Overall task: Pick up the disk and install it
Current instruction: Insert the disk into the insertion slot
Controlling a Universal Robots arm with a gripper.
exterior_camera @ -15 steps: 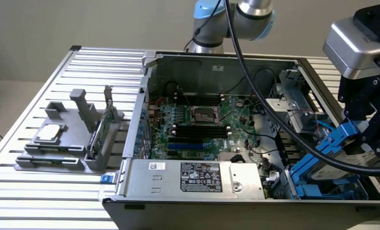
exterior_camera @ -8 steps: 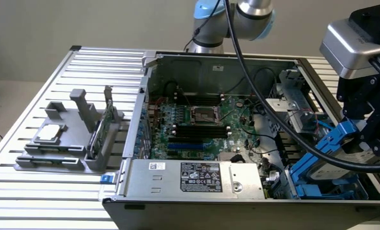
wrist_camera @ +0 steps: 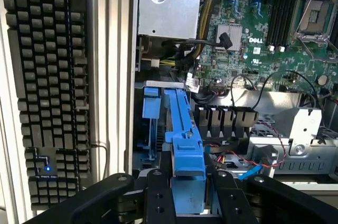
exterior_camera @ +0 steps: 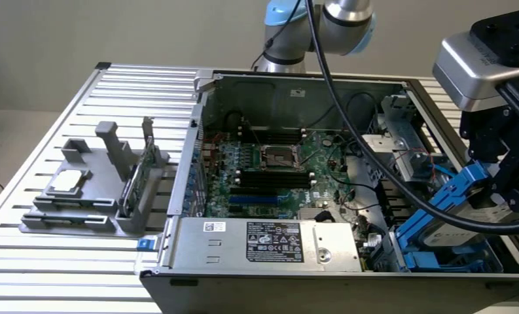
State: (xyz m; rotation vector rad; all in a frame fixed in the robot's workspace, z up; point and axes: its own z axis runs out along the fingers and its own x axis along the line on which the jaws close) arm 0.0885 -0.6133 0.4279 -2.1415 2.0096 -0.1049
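The disk (exterior_camera: 451, 196), silver-grey with blue carrier rails, hangs tilted over the drive bay (exterior_camera: 434, 258) at the open computer case's corner, on the exterior view's right. My gripper (exterior_camera: 497, 188) is shut on its upper end. In the wrist view the blue rail of the disk (wrist_camera: 185, 145) runs out from between my black fingers (wrist_camera: 161, 197), with my gripper (wrist_camera: 193, 203) closed around it. The disk's far end points down toward the bay, where another blue carrier piece (wrist_camera: 150, 110) sits. The disk's label side shows in the exterior view.
The case holds a motherboard (exterior_camera: 268, 170), a boxed power supply (exterior_camera: 268, 242) and loose cables (exterior_camera: 373, 196) beside the bay. A grey stand (exterior_camera: 84, 196) on the exterior view's left carries a small silver chip (exterior_camera: 71, 183) and a green card (exterior_camera: 137, 176). A black keyboard (wrist_camera: 50, 86) lies outside the case.
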